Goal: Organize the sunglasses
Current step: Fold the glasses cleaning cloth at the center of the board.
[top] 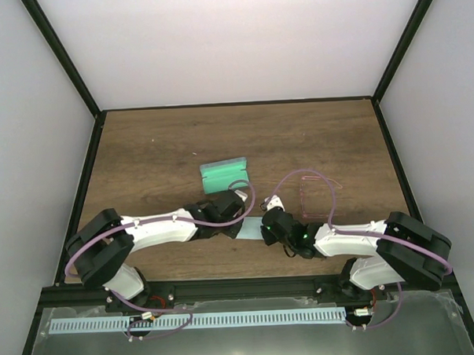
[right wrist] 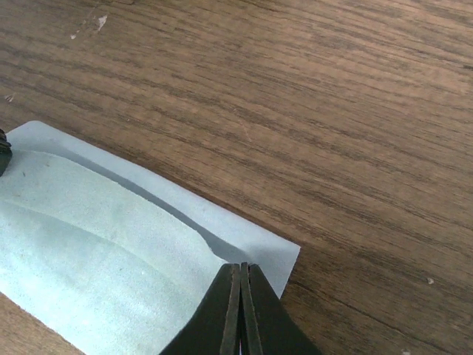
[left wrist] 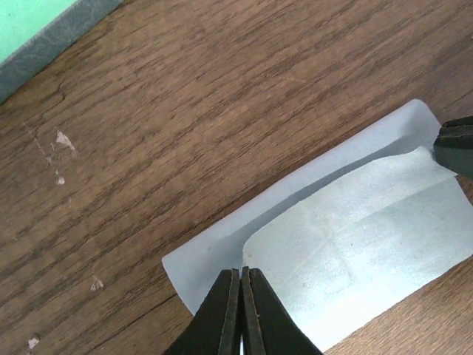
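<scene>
We see a dark brown wood-grain table (top: pixel 157 142) with 3 loose things on it. A pair of sunglasses with a thin pink wire frame (top: pixel 315 194) lies open to the right of centre, just beyond the right arm's wrist. A bright green rectangular glasses case (top: pixel 223 175) sits near the middle, just beyond the left arm's wrist. Between the 2 arms lies a pale blue soft fabric pouch (left wrist: pixel 347 244), flat on the wood, its long axis running left to right.

The left gripper (left wrist: pixel 241 272) is clenched on the pouch's left end and the right gripper (right wrist: pixel 240 268) is clenched on its right end. We cannot tell whether each pinches 1 layer or both.

The pouch's shorter top layer leaves a strip of lower layer showing on the far side, so we judge the mouth faces away from the bases. The sunglasses lie right of and beyond the pouch, nearer the right arm, so we expect that arm would have to let go to fetch them
</scene>
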Controlling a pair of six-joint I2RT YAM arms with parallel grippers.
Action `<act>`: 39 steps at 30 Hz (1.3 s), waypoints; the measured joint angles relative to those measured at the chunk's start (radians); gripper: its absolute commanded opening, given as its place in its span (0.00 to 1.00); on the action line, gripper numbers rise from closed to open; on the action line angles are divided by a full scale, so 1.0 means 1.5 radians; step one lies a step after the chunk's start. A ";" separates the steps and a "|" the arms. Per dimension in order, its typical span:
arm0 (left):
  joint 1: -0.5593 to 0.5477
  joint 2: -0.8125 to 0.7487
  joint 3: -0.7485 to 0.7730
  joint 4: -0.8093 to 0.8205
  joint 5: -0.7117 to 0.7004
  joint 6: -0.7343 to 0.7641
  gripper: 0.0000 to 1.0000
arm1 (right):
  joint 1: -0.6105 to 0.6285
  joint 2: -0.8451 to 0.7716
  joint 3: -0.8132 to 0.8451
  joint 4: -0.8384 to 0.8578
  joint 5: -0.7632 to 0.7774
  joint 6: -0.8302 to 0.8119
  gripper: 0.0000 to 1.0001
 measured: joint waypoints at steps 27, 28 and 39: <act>-0.009 -0.033 -0.035 0.012 -0.005 -0.017 0.05 | 0.018 -0.005 0.000 -0.024 0.017 0.012 0.01; -0.010 -0.033 -0.037 0.013 -0.005 -0.018 0.05 | 0.019 -0.005 0.000 -0.024 0.018 0.013 0.01; -0.010 -0.029 -0.053 0.026 -0.005 -0.019 0.05 | 0.027 -0.004 0.000 -0.028 0.020 0.015 0.01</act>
